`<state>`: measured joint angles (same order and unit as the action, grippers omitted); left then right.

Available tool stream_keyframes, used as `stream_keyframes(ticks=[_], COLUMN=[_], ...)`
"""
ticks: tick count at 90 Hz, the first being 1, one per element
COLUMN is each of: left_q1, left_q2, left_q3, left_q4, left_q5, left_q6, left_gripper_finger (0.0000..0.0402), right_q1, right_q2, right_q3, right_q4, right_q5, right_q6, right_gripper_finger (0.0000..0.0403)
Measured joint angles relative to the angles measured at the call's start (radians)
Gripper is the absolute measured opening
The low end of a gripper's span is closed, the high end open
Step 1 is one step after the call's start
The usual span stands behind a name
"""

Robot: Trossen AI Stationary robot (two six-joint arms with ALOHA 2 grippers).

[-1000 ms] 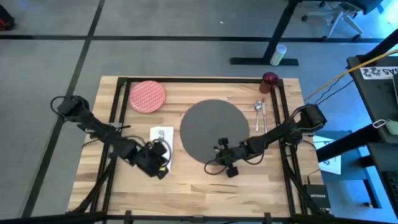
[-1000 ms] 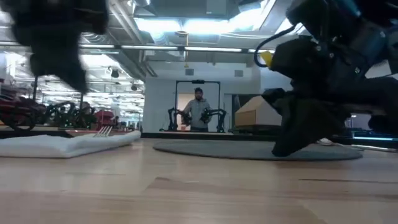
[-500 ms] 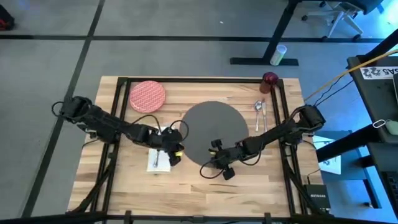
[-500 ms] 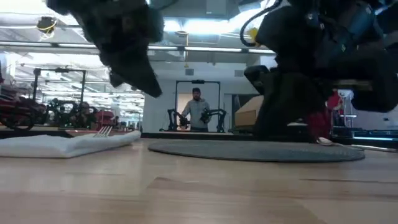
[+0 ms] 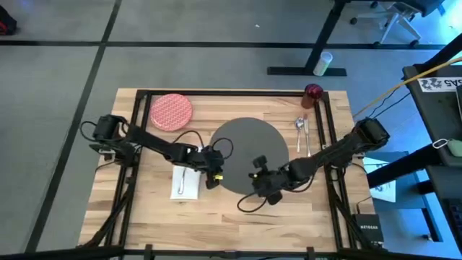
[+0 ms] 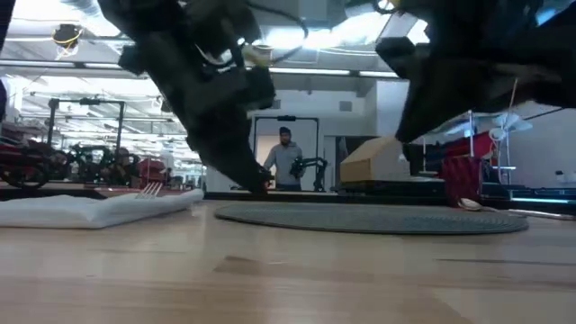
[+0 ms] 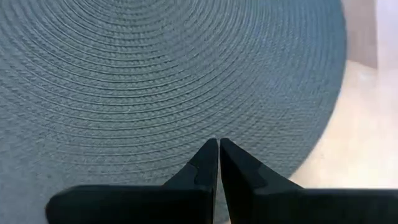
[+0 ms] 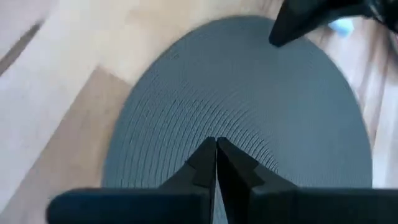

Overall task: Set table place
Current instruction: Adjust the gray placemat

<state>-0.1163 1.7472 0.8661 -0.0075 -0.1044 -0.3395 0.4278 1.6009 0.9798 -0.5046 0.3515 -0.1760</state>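
From above, the grey mat (image 5: 247,153) lies near the middle of the desk (image 5: 148,213); the left gripper (image 5: 214,175) sits at the mat's left edge and the right gripper (image 5: 258,173) over its near edge, the two close together; the red patterned plate (image 5: 171,112) lies at the far left of the desk, the white napkin (image 5: 186,180) with a fork (image 5: 183,178) on it lies just left of the mat, the spoon (image 5: 299,128) and knife (image 5: 307,134) lie just right of the mat, and the dark red cup (image 5: 313,92) stands at the far right corner.

The wrist views add what the overhead view cannot: the left gripper's fingers (image 7: 205,163) are pressed together above the mat's woven rings (image 7: 155,74), with bare wood showing past its rim; the right gripper's fingers (image 8: 207,160) are likewise together over the mat (image 8: 249,118), with a dark part of the other arm at the far edge.

The low view shows both arms as dark masses above the mat (image 6: 369,218), the napkin (image 6: 90,209) lying flat with fork tines on it, and light butcher-block wood in front; beyond is a large hall with ceiling lights, equipment, and a person (image 6: 285,162) standing far back.
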Motion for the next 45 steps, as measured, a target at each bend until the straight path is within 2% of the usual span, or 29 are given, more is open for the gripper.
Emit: stream_keyframes(ticks=[16, 45], left_q1=[-0.011, -0.130], left_q2=[0.012, 0.007], left_q3=[-0.002, -0.040], left_q4=[-0.053, -0.072], left_q5=[0.001, -0.009], left_q6=[-0.012, -0.114], left_gripper_finger=[0.0000, 0.0000], right_q1=[-0.003, -0.003], right_q2=[-0.001, -0.001], right_q3=[0.000, 0.000], right_q4=[-0.084, -0.144], right_q5=[0.041, 0.051], right_q6=[0.045, 0.119], right_gripper_finger=[0.0000, 0.0000])
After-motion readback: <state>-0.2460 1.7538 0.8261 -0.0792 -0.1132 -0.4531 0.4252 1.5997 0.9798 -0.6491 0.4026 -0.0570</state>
